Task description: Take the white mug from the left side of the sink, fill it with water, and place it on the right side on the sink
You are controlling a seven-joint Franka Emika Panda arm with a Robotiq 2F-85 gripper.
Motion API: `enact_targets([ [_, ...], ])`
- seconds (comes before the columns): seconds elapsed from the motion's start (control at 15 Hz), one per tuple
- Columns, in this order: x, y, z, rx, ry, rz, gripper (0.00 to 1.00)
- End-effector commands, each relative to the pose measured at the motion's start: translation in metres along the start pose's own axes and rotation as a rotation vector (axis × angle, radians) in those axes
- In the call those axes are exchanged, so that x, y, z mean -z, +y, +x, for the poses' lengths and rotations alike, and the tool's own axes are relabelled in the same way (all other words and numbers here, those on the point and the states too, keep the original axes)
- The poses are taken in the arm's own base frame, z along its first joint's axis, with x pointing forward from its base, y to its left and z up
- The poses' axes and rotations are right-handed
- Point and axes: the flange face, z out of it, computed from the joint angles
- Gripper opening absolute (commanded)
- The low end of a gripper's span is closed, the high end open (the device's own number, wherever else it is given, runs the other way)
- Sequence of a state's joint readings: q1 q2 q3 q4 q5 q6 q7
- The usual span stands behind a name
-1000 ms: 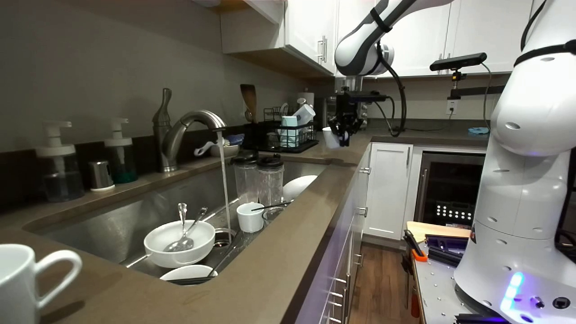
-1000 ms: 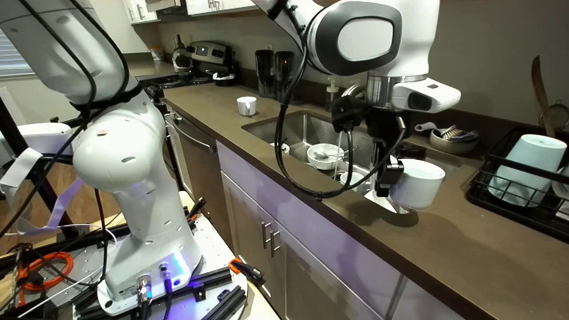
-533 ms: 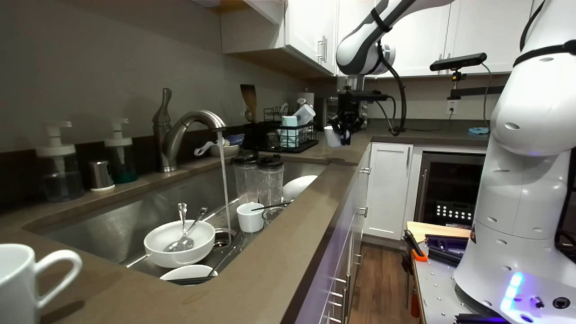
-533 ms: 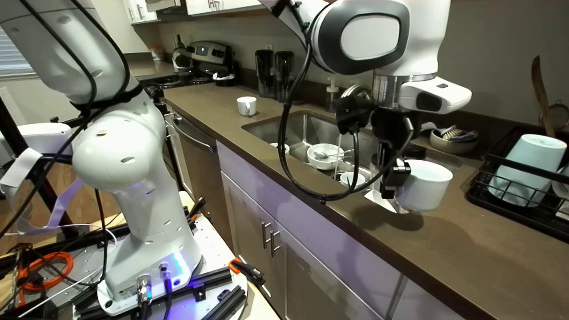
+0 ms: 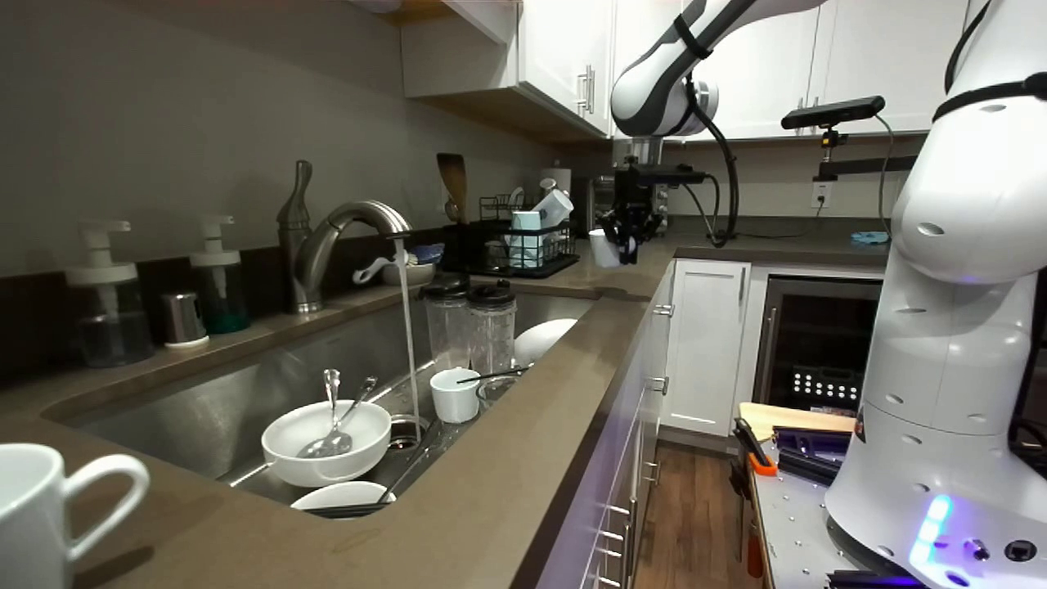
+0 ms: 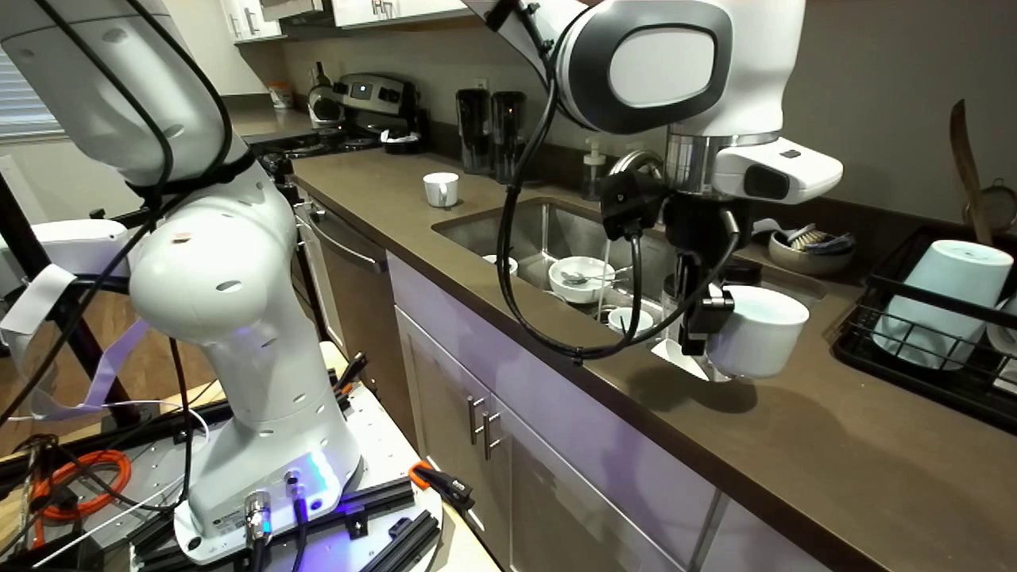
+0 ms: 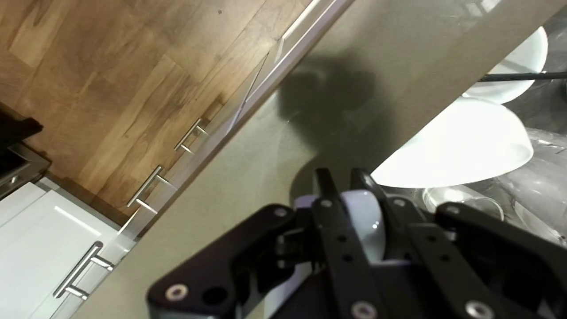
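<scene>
White mug [image 6: 763, 338], glossy ceramic, rounded toward the base, is up off the smooth grey-brown desk [image 6: 874, 469], near its front edge & the corner of the sink [image 5: 245, 393] nearest the black wire rack [image 6: 854, 343]. Black jaws closed on it at the handle side. Sink is a long s/steel basin, rounded corners; the faucet [image 5: 309, 270] is curved brushed metal, thin stream of water [image 5: 406, 319] falling from it into the basin.

In an exterior view the frame cuts off the 2nd mug [image 5: 33, 523], same glossy white w/ a big loop handle, on the desk by the sink's opposite end. Arm [image 6: 667, 71] & its cable [image 6: 578, 352] block part of the sink in an exterior view. In the wrist view the jaws cover most of the held mug, handle incl.; its inside is washed out elsewhere, looks filled but can't be sure.

In the sink: white bowl [image 5: 327, 470] w/ 2 metal utensils [image 5: 331, 444]; white cup [image 5: 455, 399] w/ a thin dark stick [image 5: 495, 374] over its rim; 2 clear lidded tumblers [image 5: 448, 335]; a tipped bowl [image 5: 541, 339], part hidden by the desk. Along the desk's back edge: green-filled pump bottle [image 5: 222, 303], stone-coloured bowl [image 6: 812, 264] w/ brush [image 6: 806, 238] & blue cloth [image 6: 834, 244]. Rack holds an upturned pale-blue cup [image 6: 949, 278].
</scene>
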State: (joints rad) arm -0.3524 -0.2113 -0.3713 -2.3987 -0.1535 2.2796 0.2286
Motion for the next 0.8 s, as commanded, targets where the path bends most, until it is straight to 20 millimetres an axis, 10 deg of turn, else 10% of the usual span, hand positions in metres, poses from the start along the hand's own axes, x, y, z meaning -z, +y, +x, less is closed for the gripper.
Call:
enact_targets([
  [0.0,0.001,0.000,0.000,0.000,-0.001,0.000,0.07],
  [0.73,-0.016,0.041,0.033,0.012,-0.054,0.012,0.07],
])
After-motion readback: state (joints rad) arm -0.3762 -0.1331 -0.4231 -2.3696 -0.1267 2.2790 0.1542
